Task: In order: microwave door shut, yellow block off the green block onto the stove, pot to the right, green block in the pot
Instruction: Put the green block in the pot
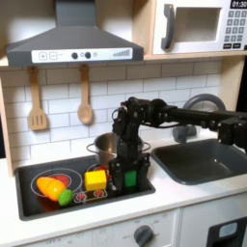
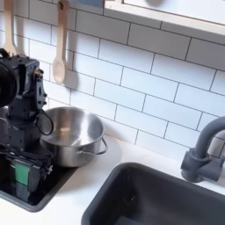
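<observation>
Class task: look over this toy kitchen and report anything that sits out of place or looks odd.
Two blocks sit on the stove, where cookware belongs: a yellow block and, beside it under the claw, a green block. Toy food also lies loose on the burners, while the pot stands empty at the back. Nothing looks spilled or damaged.

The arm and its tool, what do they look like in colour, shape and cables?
The arm is black throughout, built of boxy segments joined by chunky motor blocks. Its tool is black too, with flat fingers. In the second exterior view, thin dark cables run along the arm's side. No markings are legible.
</observation>
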Robot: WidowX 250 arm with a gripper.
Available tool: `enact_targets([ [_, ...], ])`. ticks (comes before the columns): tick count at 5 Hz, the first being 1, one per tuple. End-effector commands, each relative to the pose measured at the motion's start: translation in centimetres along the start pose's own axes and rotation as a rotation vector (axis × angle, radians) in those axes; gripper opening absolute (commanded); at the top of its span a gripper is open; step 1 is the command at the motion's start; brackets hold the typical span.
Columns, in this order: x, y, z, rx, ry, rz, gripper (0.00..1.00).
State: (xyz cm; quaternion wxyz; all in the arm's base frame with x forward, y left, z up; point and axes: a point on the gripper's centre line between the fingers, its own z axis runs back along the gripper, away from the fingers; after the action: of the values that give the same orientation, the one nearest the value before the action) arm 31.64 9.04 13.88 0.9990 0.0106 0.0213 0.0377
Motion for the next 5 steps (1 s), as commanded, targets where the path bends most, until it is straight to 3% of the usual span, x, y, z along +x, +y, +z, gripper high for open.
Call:
enact_targets([
  [1,-0.06,-0.01,-0.03,0.001,-0.005,0.001,0.0],
  [5,0.08,0.04,0.57,-0.007,-0.013,0.003,0.0],
])
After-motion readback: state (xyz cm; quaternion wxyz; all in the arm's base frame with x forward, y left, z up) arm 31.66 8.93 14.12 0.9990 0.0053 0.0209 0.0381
